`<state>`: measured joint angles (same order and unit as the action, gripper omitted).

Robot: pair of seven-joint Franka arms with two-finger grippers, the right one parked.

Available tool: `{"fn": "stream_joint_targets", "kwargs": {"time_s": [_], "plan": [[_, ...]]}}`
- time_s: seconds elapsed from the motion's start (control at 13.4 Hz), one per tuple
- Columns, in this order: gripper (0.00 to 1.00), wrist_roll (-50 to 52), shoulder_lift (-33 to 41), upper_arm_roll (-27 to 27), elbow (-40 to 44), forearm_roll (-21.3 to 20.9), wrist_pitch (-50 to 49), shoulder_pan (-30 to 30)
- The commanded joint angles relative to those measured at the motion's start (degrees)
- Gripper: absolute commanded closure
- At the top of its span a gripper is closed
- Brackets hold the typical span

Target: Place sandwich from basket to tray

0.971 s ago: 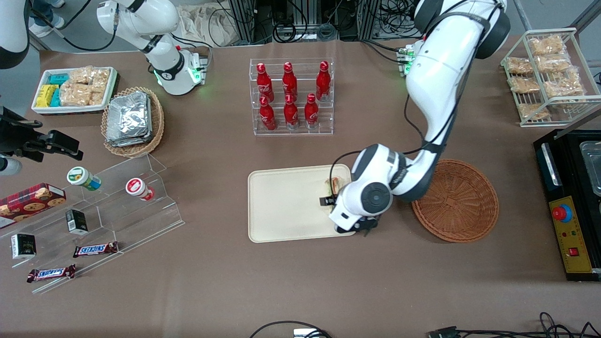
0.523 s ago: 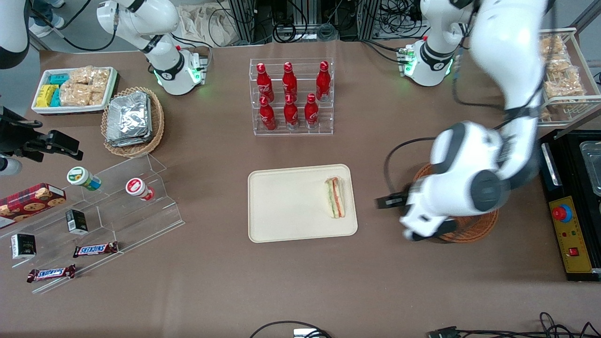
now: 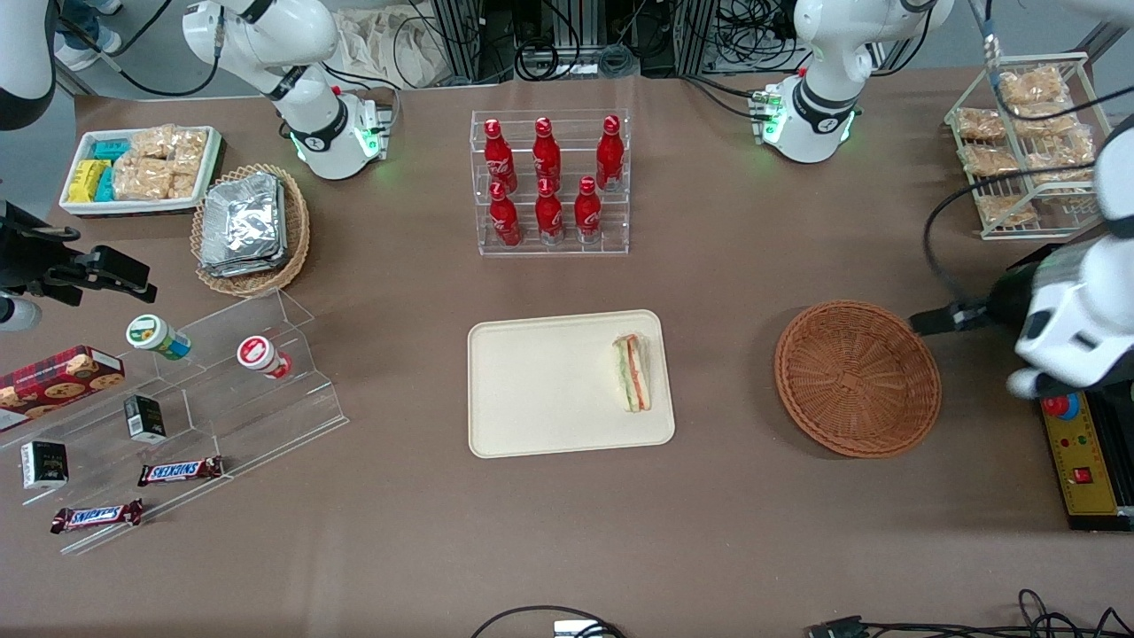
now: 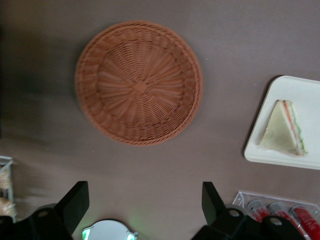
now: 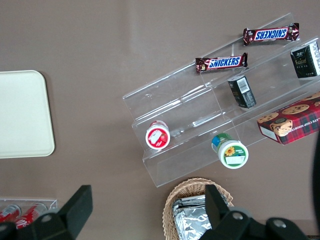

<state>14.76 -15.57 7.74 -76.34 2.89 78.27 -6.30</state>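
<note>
The sandwich (image 3: 633,373), a white wedge with red and green layers, lies on the cream tray (image 3: 549,390) near the rim that faces the basket. The reddish-brown wicker basket (image 3: 858,378) stands empty beside the tray, toward the working arm's end. My gripper (image 4: 144,190) hangs open and empty high over the table. It is beside the basket, toward the working arm's end, just short of the black control box. In the left wrist view the basket (image 4: 138,82), the sandwich (image 4: 282,132) and a corner of the tray (image 4: 300,156) all show.
A clear rack of red bottles (image 3: 549,182) stands farther from the front camera than the tray. A wire rack of snack packs (image 3: 1028,142) and a black box with a red button (image 3: 1076,416) sit at the working arm's end. A tan basket of foil packets (image 3: 251,229) and an acrylic stand (image 3: 204,390) are at the parked arm's end.
My gripper let go of the sandwich on the tray, then swung away over the basket to the working arm's end of the table. The sandwich stays on the tray.
</note>
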Motion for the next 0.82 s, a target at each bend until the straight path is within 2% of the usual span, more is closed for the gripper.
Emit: {"fn": "stream_joint_targets", "kwargs": {"time_s": [0.0,0.15,0.75], "plan": [[0.0,-2.72,5.62,0.7,-2.14,-2.53,-2.06,-3.7],[0.0,-4.47,7.48,0.7,-2.49,-4.29,-3.12,-3.89],[0.0,-4.39,11.17,0.7,-8.47,-4.39,-2.15,-3.89]]}}
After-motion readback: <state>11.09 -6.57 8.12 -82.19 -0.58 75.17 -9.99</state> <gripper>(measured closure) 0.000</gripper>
